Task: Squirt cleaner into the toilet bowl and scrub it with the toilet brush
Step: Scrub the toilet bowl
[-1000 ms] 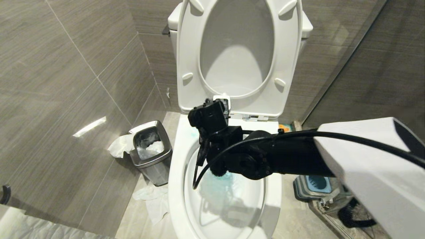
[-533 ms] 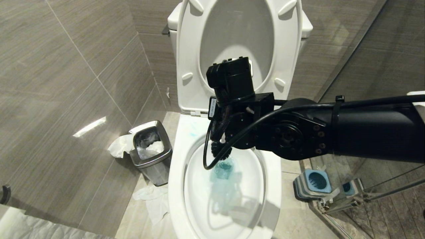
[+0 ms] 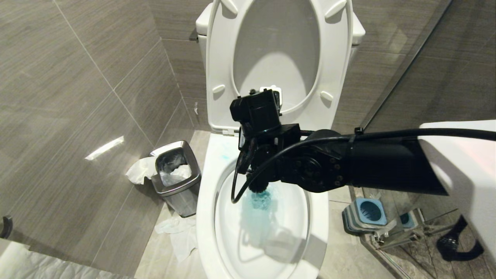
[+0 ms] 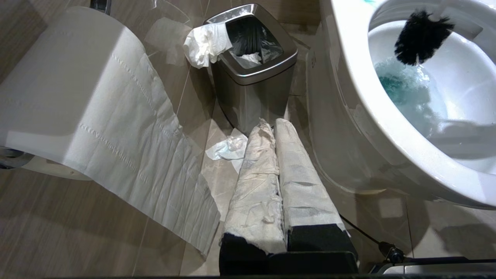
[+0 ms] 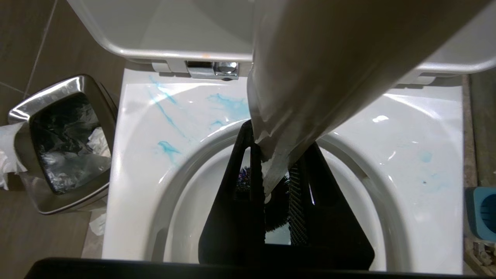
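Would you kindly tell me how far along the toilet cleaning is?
Done: cleaner streaks the rim and tints the water in the toilet bowl. In hand: the right claw grips the toilet brush, bristles inside the bowl. Left: more scrubbing, probably.

- The toilet bowl (image 3: pixel 207 217) is a glossy white ceramic oval with a wide flat rim, filling the middle of the scene. Its white seat and lid (image 3: pixel 221 58) stand raised at the far end, on a chrome hinge (image 5: pixel 212 69).
- The cleaner (image 5: pixel 166 112) shows as thin turquoise streaks and smears on the far left of the rim, with fainter spots on the far right. It also tints the water (image 4: pixel 403 87) in the basin blue.
- The toilet brush (image 4: pixel 420 37) has a round head of black bristles, which sits inside the bowl, just above the blue water and possibly touching it. Its pale handle (image 5: pixel 329 66) slants up from the head towards the right.
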You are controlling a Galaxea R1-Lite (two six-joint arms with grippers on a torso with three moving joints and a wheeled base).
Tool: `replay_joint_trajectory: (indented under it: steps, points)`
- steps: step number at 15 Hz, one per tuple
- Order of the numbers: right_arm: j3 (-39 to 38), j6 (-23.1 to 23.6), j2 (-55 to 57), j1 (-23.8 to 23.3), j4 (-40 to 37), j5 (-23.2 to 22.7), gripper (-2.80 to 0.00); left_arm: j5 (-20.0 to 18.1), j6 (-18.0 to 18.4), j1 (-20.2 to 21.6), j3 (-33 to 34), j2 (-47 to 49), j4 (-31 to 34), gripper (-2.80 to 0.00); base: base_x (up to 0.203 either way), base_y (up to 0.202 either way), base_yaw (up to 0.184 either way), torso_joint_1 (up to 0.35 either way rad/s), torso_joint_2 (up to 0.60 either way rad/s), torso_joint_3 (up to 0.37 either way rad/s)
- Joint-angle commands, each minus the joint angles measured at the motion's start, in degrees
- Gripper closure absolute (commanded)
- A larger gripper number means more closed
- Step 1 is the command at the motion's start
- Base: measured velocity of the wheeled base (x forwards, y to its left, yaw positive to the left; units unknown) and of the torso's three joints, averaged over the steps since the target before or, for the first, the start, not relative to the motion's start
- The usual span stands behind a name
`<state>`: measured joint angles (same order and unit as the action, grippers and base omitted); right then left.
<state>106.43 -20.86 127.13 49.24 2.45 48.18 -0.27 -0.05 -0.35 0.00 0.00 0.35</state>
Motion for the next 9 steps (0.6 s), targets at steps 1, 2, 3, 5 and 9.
replay_joint_trajectory:
  steps: [1,2,3,5,9]
  points:
    - [3.63,-0.05,6.54,-0.76,0.01,0.37,0.0,0.0,-0.04,0.0,0.09,0.09,0.06,0.0,0.0,0.0,0.0,0.0,0.0,0.0]
    - [5.05,-0.01,8.55,-1.14,-0.03,0.42,0.0,0.0,-0.04,0.0,0.09,0.09,0.0,0.0,0.0,0.0,0.0,0.0,0.0,0.0]
    - [5.94,-0.04,10.19,-1.41,0.0,0.65,0.0,0.0,-0.04,0.0,0.09,0.09,0.0,0.0,0.0,0.0,0.0,0.0,0.0,0.0]
    - [6.48,-0.32,12.94,-1.83,0.14,1.1,0.0,0.0,-0.04,0.0,0.09,0.09,0.0,0.0,0.0,0.0,0.0,0.0,0.0,0.0]
    - [6.51,-1.29,15.78,-2.8,0.36,1.92,0.0,0.0,-0.04,0.0,0.09,0.09,0.0,0.0,0.0,0.0,0.0,0.0,0.0,0.0]
